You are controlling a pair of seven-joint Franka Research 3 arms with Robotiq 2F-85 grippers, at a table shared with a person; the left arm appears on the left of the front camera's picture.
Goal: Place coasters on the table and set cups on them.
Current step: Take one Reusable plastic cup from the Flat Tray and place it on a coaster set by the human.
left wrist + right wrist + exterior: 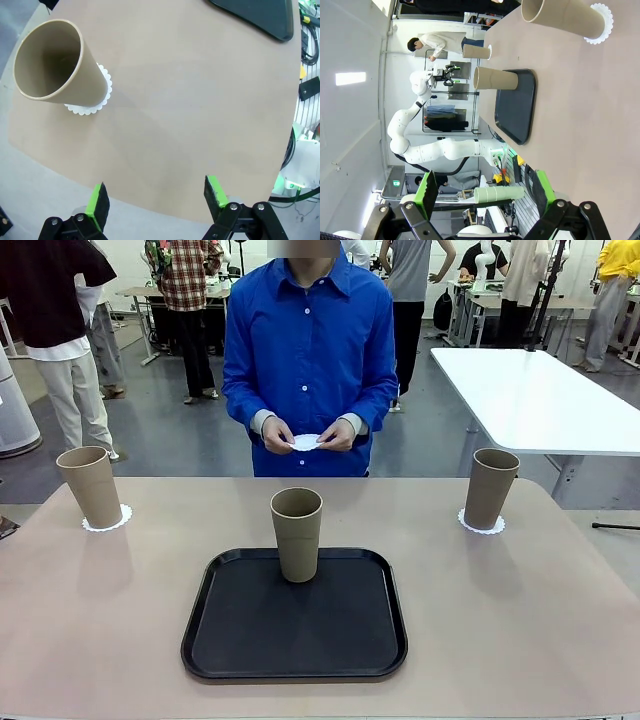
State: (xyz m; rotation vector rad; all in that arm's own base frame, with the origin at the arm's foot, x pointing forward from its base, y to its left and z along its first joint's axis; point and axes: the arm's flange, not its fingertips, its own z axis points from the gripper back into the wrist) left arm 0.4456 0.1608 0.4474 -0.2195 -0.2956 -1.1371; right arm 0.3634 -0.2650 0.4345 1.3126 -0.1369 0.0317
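Two cups (90, 485) sit on coasters (107, 521), one on the tray (250, 635).
The outer pair stands at the table's (520, 630) far corners and the middle cup (297, 533) on the tray. The person's hands (340, 434) hold the third coaster (306, 442). The left end effector (155, 194) and right end effector (484, 184) are spread apart and empty.

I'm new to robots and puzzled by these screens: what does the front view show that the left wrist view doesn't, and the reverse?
Front view: a person holding a coaster, a middle cup standing on the tray, a right cup on its coaster. Left wrist view: the left gripper, open over the table edge. Shared: the left cup on its coaster, the tray, the table.
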